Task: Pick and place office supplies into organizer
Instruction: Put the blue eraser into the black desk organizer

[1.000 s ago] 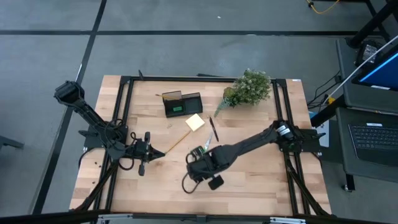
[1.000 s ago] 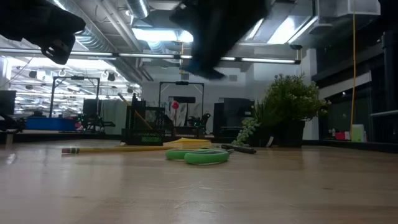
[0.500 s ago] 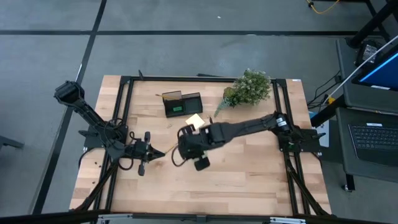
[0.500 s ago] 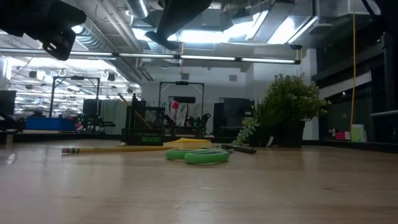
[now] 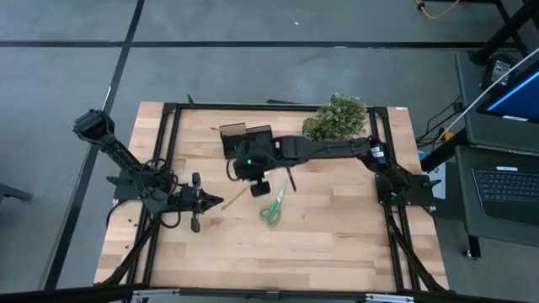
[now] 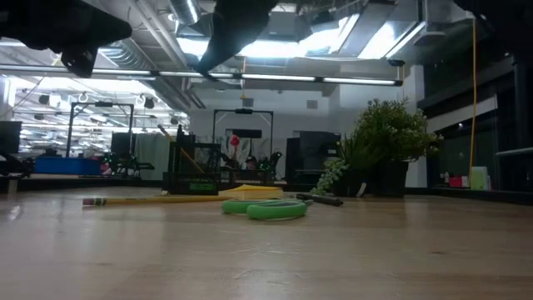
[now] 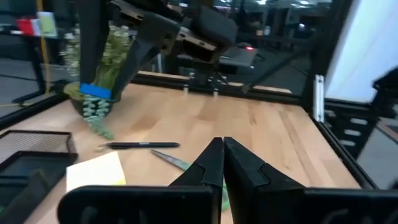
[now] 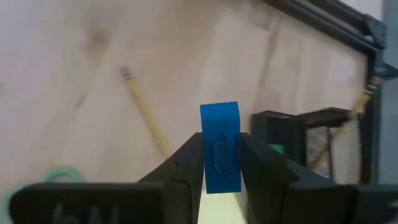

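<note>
Eraser-looking blue block (image 8: 220, 146) is the thing in play right now: a small smooth rectangular piece with an oval mark on its face, pinched upright between the right gripper's (image 8: 219, 163) dark fingers. From above, that gripper (image 5: 248, 162) hangs right by the organizer (image 5: 247, 135), just off its near edge, so I'd call this the carry-over step of the drop-off.

Next move, I reckon, is to line the block up over an open compartment and let go. The organizer is black wire mesh with thin walls, and something green already sits in one section, so the aim needs to be tidy or the block lands on a rim.

Plenty left on the wooden bench (image 5: 337, 227):
- green-handled scissors (image 5: 272, 209), glossy plastic loops, lying flat toward the middle
- yellow sticky-note pad (image 7: 96, 170), flat square, near the organizer
- black pen (image 5: 289, 177), slim, beside the right arm
- wooden pencil (image 8: 144, 106), long and thin, eraser end showing

Left gripper (image 5: 208, 200) waits at the left side of the bench, fingers pressed together, nothing in them. Bushy green plant (image 5: 337, 118) sits at the far edge, not part of the job.
</note>
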{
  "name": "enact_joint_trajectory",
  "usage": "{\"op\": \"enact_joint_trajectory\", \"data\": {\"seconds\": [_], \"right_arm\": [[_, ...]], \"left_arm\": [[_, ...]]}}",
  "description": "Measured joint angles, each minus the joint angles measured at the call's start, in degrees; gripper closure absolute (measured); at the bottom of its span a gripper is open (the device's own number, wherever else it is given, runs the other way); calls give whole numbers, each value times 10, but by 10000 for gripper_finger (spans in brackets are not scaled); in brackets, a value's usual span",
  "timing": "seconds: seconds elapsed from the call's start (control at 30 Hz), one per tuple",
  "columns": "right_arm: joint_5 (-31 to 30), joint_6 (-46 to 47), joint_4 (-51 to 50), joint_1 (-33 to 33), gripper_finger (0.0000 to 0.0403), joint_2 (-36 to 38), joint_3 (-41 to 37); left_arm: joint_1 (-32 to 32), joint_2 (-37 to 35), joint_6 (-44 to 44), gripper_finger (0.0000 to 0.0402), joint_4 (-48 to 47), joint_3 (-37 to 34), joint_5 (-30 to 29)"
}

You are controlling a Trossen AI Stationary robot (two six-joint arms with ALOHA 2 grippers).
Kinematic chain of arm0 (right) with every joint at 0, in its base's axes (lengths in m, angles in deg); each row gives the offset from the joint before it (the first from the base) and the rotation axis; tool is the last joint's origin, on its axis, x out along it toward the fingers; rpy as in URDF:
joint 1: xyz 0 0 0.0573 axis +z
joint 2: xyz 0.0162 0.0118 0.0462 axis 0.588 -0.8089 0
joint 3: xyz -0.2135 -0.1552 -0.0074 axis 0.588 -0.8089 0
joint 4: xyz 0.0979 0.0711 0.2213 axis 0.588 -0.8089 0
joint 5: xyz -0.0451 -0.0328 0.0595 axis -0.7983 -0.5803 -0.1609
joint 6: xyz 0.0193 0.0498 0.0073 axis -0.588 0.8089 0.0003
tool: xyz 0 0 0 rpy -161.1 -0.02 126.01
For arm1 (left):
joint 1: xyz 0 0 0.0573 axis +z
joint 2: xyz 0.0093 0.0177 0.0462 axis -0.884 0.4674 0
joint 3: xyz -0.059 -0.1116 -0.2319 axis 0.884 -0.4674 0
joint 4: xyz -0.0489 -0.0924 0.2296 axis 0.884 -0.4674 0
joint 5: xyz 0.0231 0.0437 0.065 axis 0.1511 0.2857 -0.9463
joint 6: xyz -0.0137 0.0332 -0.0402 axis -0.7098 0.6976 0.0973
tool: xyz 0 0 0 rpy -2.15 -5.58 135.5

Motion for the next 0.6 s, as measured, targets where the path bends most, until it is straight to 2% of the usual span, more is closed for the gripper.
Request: {"op": "enact_joint_trajectory", "data": {"seconds": [0.17, 0.3, 0.6], "right_arm": [[1, -7, 31, -25, 302, -3, -4], [2, -19, 59, -36, 302, -17, -4], [8, -66, 124, -61, 302, -40, -5]], "left_arm": [[1, 0, -15, 390, 9, 0, -31], [1, 0, -61, 382, 5, 0, -62], [0, 0, -65, 368, -1, 0, -60]]}}
